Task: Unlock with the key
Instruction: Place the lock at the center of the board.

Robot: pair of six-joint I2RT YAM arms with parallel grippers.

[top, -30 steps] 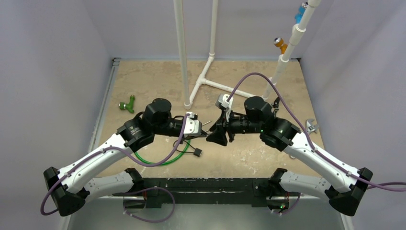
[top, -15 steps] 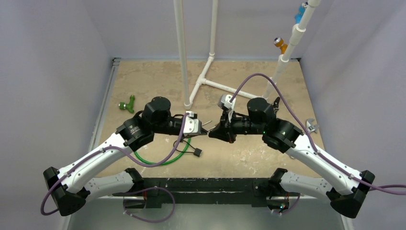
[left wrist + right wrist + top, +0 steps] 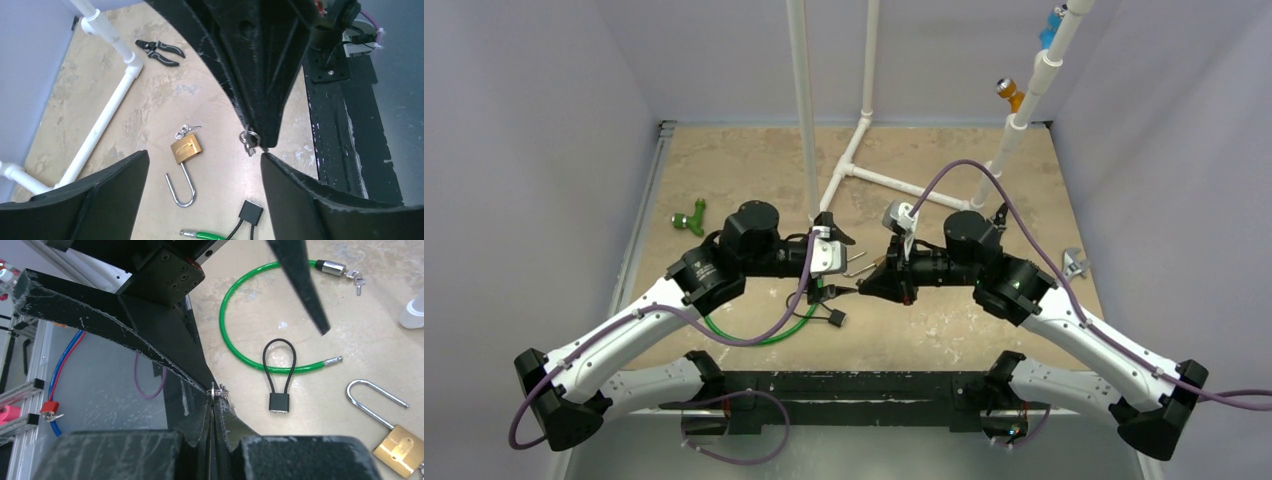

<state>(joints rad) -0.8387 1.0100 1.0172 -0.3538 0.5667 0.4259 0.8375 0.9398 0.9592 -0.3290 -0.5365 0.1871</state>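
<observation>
Small silver key on ring: pinched at tips of clenched right fingers, held above tan counter. Left fingers spread wide, grasping nothing. Brass padlock flat on counter near key, steel shackle swung open. Green cable loop close by.

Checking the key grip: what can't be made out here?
- Key blade: both wrist views show only a ring and small silver bits of key at the shut right pincer; the pincer covers the rest.
- Padlock keyhole: too small, left wrist view.
- Padlock body: cut by right wrist view's edge.
</observation>
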